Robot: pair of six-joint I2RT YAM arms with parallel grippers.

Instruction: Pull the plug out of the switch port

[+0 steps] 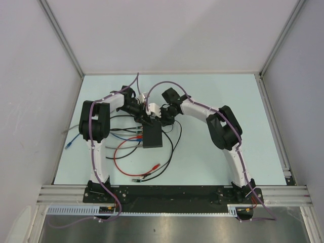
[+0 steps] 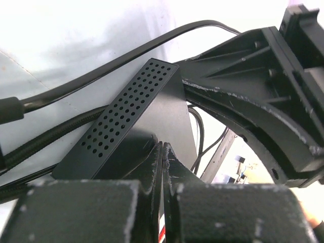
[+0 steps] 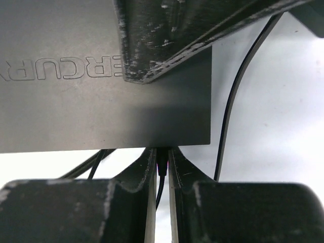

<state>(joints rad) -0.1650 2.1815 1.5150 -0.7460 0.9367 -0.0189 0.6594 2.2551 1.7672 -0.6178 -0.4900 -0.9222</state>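
The switch [image 1: 152, 137] is a flat matte black box lying mid-table; its perforated side [image 2: 123, 115] shows in the left wrist view and its lettered top [image 3: 91, 106] in the right wrist view. A small black plug [image 3: 162, 162] with a thin black lead sits in the switch's edge. My right gripper [image 3: 162, 153] is shut on that plug, right against the box edge. My left gripper [image 2: 163, 148] is shut with nothing between its fingers, its tips resting on the switch's top. From above, both grippers, left [image 1: 147, 120] and right [image 1: 163, 119], meet at the switch's far edge.
Loose cables lie around the switch: a red loop [image 1: 120, 152], black leads [image 1: 172, 144], a blue-tipped cable [image 1: 71, 144] and a red clip [image 1: 154, 165] near the front. White walls enclose the table on three sides.
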